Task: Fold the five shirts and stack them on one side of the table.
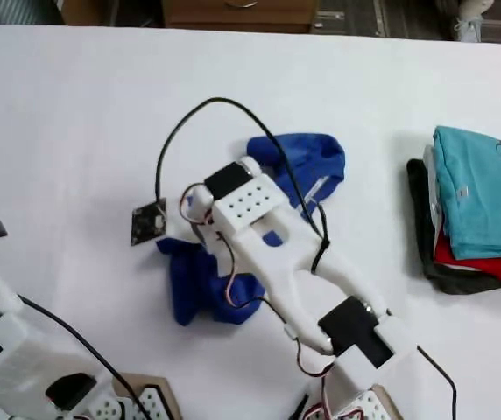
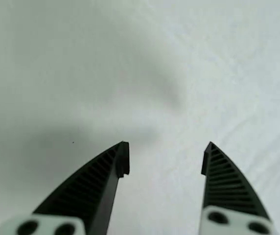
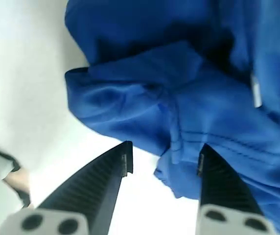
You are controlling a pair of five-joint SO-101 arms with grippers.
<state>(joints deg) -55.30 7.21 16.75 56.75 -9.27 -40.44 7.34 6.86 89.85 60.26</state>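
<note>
white worktop [image 1: 75, 114]: blue shirt [image 1: 307, 162] lay crumpled mid-surface, unfolded; folded shirt stack [image 1: 483, 210] sat well apart at one side. right end effector [image 3: 162, 164] stood wide at a shirt edge; left end effector [image 2: 164, 159] wide over bare worktop. step, judged: last shirt; next, pinch an edge, spread flat.

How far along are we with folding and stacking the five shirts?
Done: a folded stack sits to one side, teal shirt on top, red and dark layers beneath; count unclear. In hand: the right gripper, open, hovers at the crumpled blue shirt. Left: fold it and add it to the stack.
</note>
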